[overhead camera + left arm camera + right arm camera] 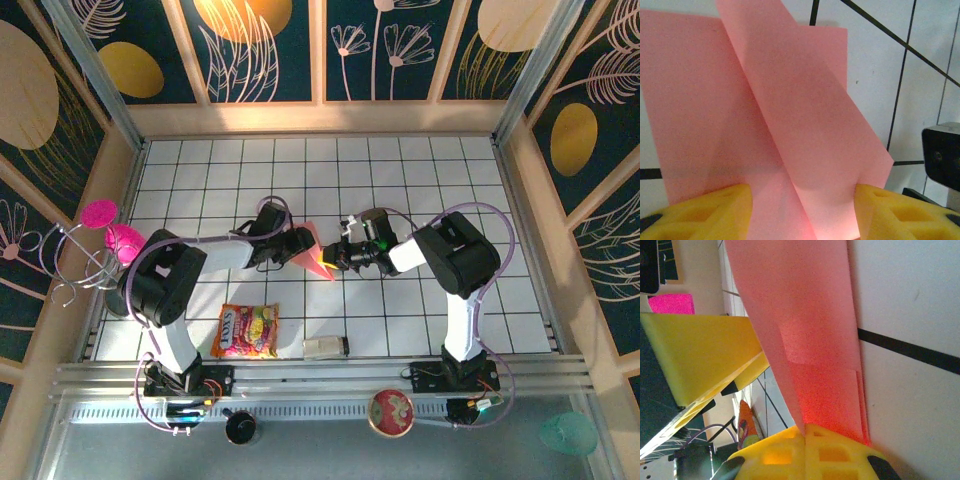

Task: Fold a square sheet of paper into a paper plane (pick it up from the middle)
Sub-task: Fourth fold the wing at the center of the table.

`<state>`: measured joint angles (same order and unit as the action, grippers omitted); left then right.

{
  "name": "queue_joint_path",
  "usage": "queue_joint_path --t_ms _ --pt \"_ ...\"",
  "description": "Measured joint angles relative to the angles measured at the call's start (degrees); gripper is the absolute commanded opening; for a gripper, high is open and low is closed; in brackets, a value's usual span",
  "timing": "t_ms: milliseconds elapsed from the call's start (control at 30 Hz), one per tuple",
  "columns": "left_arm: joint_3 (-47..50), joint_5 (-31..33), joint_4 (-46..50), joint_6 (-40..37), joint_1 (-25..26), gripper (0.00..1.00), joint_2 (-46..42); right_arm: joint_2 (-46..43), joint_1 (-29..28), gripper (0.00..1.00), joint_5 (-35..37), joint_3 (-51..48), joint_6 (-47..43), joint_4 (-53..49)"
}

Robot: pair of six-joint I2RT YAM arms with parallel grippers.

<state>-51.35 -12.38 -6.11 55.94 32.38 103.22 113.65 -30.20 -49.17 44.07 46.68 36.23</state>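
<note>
Roughly at the middle of the overhead frame, the pink paper point(318, 250) sits partly folded, a narrow wedge on the white tiled table point(400, 170), between the two grippers. The left gripper point(303, 247) meets it from the left, the right gripper point(333, 262) from the right.

Left wrist view: pink paper point(790, 125) covers most of the frame, one flap creased diagonally over the layer below. Left gripper point(802, 217) has its jaws parted, one yellow pad in each lower corner, with the paper spanning the gap. Cannot tell whether the pads press its edges.

Right wrist view: right gripper point(805, 432) is clenched at bottom centre, pinching the paper's lower end; the paper point(800, 315) rises to the top edge.

A snack packet point(247, 330) lies at lower left of the overhead frame, well apart from the paper.
</note>
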Motion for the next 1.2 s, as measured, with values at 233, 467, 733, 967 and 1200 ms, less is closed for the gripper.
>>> queue_joint_path --t_ms 233,467,733,967,1200 --pt "-4.1 3.4 6.3 0.0 0.8 0.52 1.8 0.0 0.0 0.19 0.2 0.0 -0.4 -0.5" --pt "-5.4 5.4 8.3 0.0 1.4 0.54 2.4 -4.1 0.0 0.31 3.1 0.0 -5.2 -5.3" --pt "-6.4 5.8 9.6 0.1 1.5 0.56 3.0 -7.2 -0.6 0.31 8.6 0.2 -13.9 -14.0" --pt "-6.5 5.8 9.6 0.3 1.5 0.56 3.2 -7.4 -3.8 0.29 12.5 2.8 -19.4 -18.9" --pt "-6.7 5.8 9.8 0.3 1.5 0.56 3.3 -7.4 -4.3 0.23 14.3 3.5 -21.4 -20.3"
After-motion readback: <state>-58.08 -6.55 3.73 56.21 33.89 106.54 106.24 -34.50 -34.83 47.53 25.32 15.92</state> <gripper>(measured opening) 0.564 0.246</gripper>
